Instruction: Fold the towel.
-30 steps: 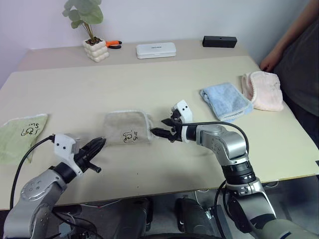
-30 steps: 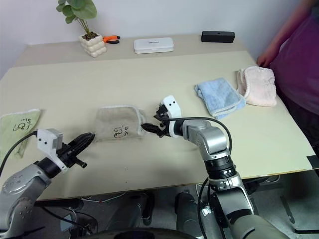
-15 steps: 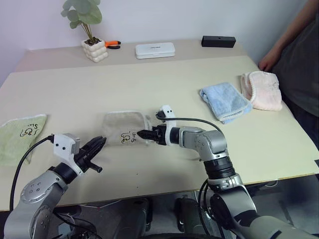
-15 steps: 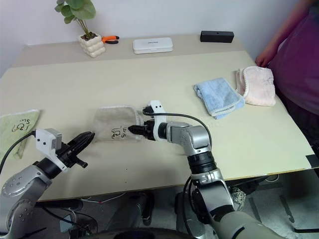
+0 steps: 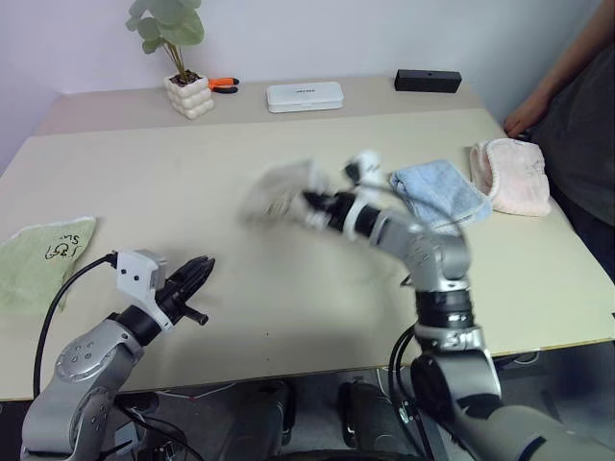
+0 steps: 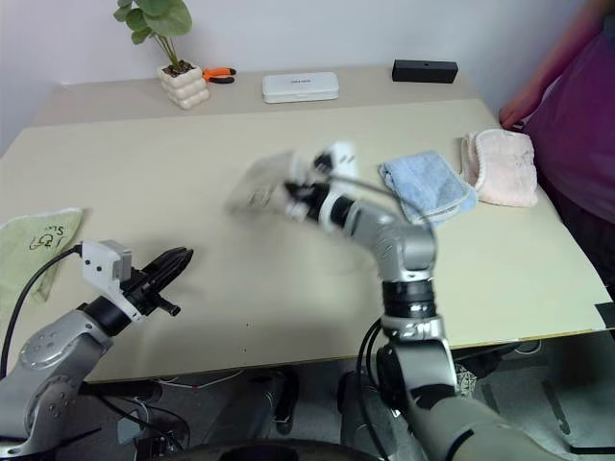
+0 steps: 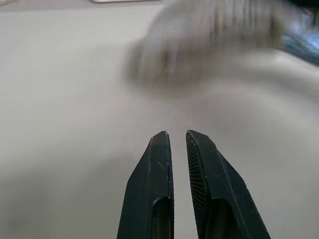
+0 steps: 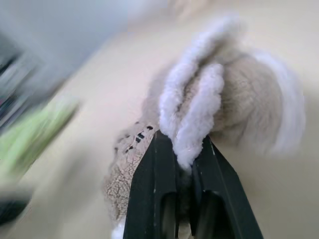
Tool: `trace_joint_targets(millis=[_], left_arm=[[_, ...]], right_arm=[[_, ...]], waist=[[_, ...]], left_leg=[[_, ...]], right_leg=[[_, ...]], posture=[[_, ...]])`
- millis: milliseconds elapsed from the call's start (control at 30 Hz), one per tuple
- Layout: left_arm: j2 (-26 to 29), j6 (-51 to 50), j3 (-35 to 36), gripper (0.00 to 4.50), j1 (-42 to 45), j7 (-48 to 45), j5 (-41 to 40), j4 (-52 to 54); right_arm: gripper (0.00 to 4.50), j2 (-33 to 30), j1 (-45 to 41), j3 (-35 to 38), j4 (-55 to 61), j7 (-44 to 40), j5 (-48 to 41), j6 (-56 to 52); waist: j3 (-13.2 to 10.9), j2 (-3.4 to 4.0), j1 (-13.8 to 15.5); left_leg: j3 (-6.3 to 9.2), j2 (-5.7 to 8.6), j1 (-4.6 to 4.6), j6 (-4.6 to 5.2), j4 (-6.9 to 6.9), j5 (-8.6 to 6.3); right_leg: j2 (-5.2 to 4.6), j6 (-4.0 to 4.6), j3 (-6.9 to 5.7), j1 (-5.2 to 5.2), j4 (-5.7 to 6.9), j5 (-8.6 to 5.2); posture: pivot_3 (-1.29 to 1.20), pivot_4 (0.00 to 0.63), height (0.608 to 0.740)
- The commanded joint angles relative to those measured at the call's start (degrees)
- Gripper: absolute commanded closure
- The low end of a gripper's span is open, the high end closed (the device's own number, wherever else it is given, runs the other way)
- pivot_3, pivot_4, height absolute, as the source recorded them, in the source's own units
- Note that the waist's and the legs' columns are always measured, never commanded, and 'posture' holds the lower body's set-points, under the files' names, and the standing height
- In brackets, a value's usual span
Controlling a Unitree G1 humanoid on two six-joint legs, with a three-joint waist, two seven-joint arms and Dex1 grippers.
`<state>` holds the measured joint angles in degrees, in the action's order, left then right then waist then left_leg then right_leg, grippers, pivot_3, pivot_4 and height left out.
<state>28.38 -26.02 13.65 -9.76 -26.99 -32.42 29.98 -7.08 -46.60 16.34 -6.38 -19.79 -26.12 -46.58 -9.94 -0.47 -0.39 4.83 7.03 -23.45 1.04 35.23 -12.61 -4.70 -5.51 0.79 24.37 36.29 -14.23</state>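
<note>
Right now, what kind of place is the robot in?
Probably a lab or office test setup: a plain table by a bare wall, several small towels laid out, the beige towel, and a person seated alongside.

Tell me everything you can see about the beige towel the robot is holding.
The towel is fluffy beige terry cloth with thick whitish edging, bunched into folds. The right gripper is shut on that edging and holds it lifted above the table, near the light blue towel. Small dark stitched marks show on one hanging flap. Nothing else touches it.
</note>
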Motion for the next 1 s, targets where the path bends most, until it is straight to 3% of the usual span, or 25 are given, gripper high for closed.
trace_joint_targets(millis=[33,300,533,567,600,833,933,1000], left_arm=[[-0.4,0.3,-1.8,4.01,2.8,-0.3,0.8,-0.7],[-0.8,1.2,-5.0,4.01,7.8,-2.7,2.1,-5.5],[-1.0,1.7,-6.7,4.01,10.0,-4.9,3.1,-8.6],[-1.1,1.7,-6.9,4.01,10.1,-5.1,3.2,-8.8],[-1.2,1.7,-7.1,4.01,10.1,-5.3,3.3,-9.0],[-2.1,1.8,-8.1,4.01,10.3,-5.9,4.0,-9.4],[-2.6,4.0,-7.6,4.01,10.9,-5.3,5.7,-11.5],[-2.9,6.4,-6.1,4.01,11.8,-2.9,8.4,-13.8]], right_arm=[[4.43,-4.0,-2.2,8.5,-2.6,5.4,-1.8,4.2],[4.43,-8.0,3.8,20.3,-1.6,16.7,-7.7,-3.7],[4.43,-8.2,14.0,20.2,8.0,21.4,-9.4,-11.1],[3.80,-8.3,14.4,20.2,8.7,21.6,-9.7,-11.2],[3.60,-8.5,14.7,20.0,9.4,21.4,-9.8,-11.2],[0.23,-10.7,15.5,18.7,12.6,22.2,-6.7,-5.4],[0.10,-14.2,15.5,15.1,14.5,21.3,-1.8,1.1],[0.10,-19.4,17.1,6.8,15.2,16.7,6.0,9.8]], waist=[[0.0,-0.03,-0.2],[0.0,0.06,-0.6],[0.0,0.11,-0.3],[0.0,0.10,-0.4],[0.0,0.11,-0.4],[0.0,0.11,-0.3],[0.0,0.14,-0.2],[0.0,0.14,-0.2]], left_leg=[[0.00,0.00,0.00,0.01,-0.02,0.00],[-0.13,-0.18,-0.03,0.16,-0.14,0.10],[-0.17,-0.17,-0.03,0.17,-0.07,0.11],[-0.17,-0.17,-0.03,0.17,-0.05,0.11],[-0.17,-0.17,-0.03,0.17,-0.05,0.11],[-0.17,-0.17,-0.03,0.18,-0.05,0.11],[-0.19,-0.17,-0.03,0.18,-0.05,0.11],[-0.19,-0.17,-0.03,0.17,-0.05,0.11]], right_leg=[[0.00,0.00,0.00,0.00,-0.01,0.00],[0.08,-0.01,0.07,-0.07,0.11,0.01],[0.04,-0.01,0.09,-0.11,0.12,0.01],[0.05,-0.01,0.09,-0.11,0.13,0.01],[0.05,0.00,0.09,-0.11,0.14,0.01],[0.05,0.00,0.09,-0.11,0.12,0.01],[0.05,0.00,0.09,-0.11,0.12,0.01],[0.05,0.00,0.08,-0.12,0.11,0.01]], posture=[[0.00,0.150,0.736],[0.00,0.150,0.736],[0.00,0.150,0.736],[0.00,0.150,0.736],[0.00,0.150,0.736],[0.00,0.150,0.736],[0.00,0.150,0.736],[0.00,0.150,0.736]])
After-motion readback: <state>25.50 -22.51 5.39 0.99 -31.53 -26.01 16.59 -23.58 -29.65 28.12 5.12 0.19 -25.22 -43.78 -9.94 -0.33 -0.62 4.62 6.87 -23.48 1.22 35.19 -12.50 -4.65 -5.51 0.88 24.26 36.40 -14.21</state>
